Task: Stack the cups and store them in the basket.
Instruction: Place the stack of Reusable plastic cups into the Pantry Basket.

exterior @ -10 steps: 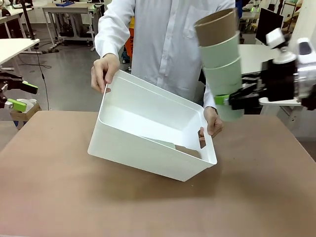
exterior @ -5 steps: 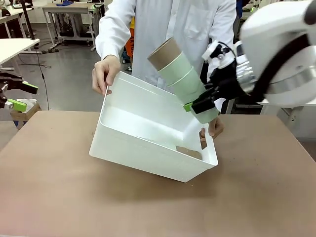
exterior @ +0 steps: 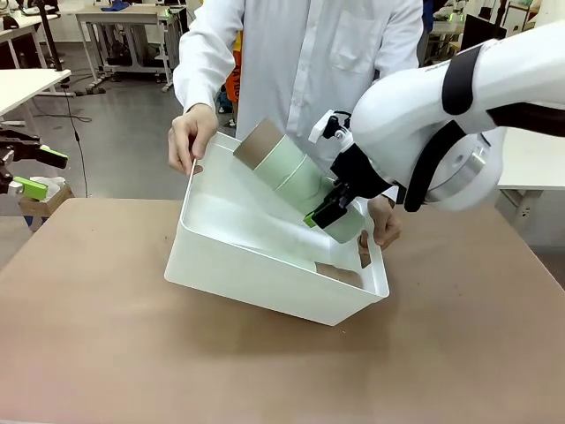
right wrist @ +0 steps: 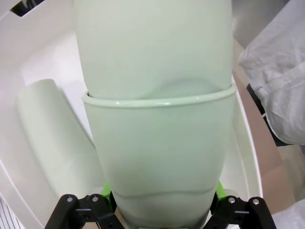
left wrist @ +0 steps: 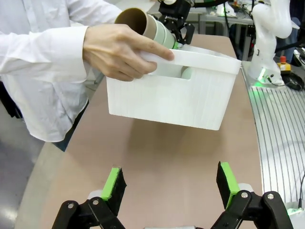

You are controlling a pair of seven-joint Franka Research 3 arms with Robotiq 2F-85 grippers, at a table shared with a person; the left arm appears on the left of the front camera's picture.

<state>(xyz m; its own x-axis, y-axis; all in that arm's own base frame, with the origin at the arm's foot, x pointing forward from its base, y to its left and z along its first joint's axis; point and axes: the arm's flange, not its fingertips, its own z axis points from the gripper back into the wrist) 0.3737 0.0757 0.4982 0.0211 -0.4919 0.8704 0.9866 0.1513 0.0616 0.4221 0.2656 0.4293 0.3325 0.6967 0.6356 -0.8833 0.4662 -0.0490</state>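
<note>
Right claw [exterior: 323,215], lowered since the earlier frame, clamps the nested stack of mint-green and tan matte tumblers [exterior: 296,179], tilted over the large white plastic basket [exterior: 265,274] a person's hands tip on the brown surface [exterior: 106,353]; left claw [left wrist: 169,183] open, empty.

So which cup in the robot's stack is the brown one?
The brown cup at the stack's far end, farthest from the right gripper. The others are mint green.

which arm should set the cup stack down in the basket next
The right. Its pincer is shut on the stack of cups, tilted over the basket that the person's hands tip toward it. The left pincer is open, holds nothing and stands back from the basket.
</note>
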